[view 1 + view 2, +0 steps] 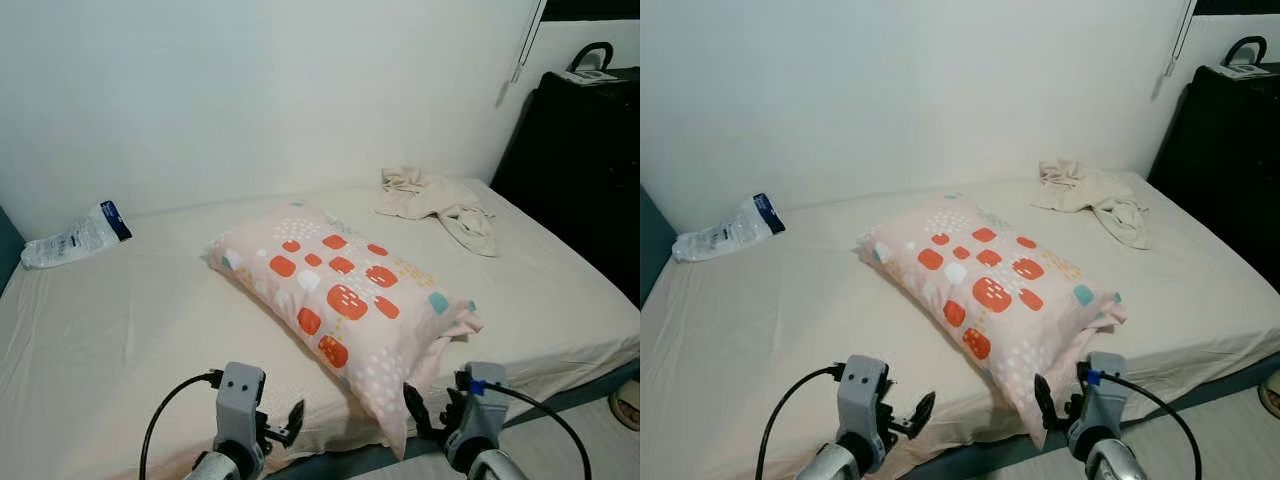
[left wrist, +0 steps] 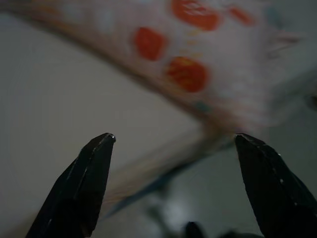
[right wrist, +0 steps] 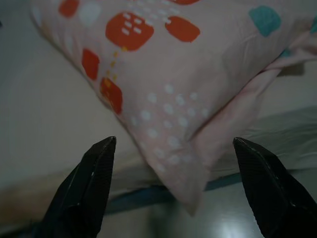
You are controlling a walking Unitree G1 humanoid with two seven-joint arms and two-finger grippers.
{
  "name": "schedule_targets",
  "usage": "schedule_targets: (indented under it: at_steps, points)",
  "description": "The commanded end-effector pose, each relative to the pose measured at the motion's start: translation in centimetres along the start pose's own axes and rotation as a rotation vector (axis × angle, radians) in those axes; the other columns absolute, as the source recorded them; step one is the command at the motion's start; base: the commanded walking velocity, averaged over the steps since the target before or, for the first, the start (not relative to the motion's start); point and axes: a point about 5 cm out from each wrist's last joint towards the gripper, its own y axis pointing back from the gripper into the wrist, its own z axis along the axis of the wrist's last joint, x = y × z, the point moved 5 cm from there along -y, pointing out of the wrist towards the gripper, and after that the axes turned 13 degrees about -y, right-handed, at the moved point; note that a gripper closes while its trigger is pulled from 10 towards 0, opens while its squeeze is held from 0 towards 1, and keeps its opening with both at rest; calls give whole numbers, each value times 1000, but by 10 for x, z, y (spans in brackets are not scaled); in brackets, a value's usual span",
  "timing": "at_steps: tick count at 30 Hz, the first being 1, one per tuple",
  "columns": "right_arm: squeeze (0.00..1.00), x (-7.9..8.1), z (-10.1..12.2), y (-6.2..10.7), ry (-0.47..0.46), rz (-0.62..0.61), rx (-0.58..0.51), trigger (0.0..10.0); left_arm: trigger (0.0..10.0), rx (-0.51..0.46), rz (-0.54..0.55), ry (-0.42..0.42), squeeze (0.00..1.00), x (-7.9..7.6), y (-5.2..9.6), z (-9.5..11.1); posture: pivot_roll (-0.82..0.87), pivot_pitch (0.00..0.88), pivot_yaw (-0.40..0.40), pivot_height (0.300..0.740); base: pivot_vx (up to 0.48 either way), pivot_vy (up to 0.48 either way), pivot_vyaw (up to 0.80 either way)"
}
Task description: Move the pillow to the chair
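Pillow [image 1: 345,300] lies slantwise on the bed [image 1: 110,330], its near corner overhanging the edge at six o'clock, within reach. Right tool [image 3: 173,186], spread wide, faces that corner; left tool [image 2: 173,186] is also spread, beside it.

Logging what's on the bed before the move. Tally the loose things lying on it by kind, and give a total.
Pillow: 1
Crumpled cloth: 1
Plastic packet: 1
Total: 3
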Motion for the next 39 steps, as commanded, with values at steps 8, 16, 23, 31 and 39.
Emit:
schedule_targets:
  at_steps: [8, 16, 23, 31, 39]
  points:
    - [0, 6, -9, -5, 143, 21, 32, 10000, 10000, 169, 187, -97, 0, 32, 8, -40, -70, 13, -11, 740, 0, 0, 0]
    - [0, -5, -21, -6, 141, -3, 80, 10000, 10000, 234, 172, -64, 0, 25, 11, -60, -84, 17, -15, 740, 0, 0, 0]
    - [0, -15, -27, -3, 150, -22, 96, 10000, 10000, 243, 162, -50, 0, 18, 9, -63, -113, 15, -14, 740, 0, 0, 0]
    - [0, -11, -33, -4, 178, -7, 96, 10000, 10000, 241, 137, -63, 0, 15, 7, -67, -127, 4, 7, 740, 0, 0, 0]
    - [0, 1, -35, -17, 191, 27, 108, 10000, 10000, 230, 155, -64, 0, 24, 3, -65, -94, 0, -11, 740, 0, 0, 0]
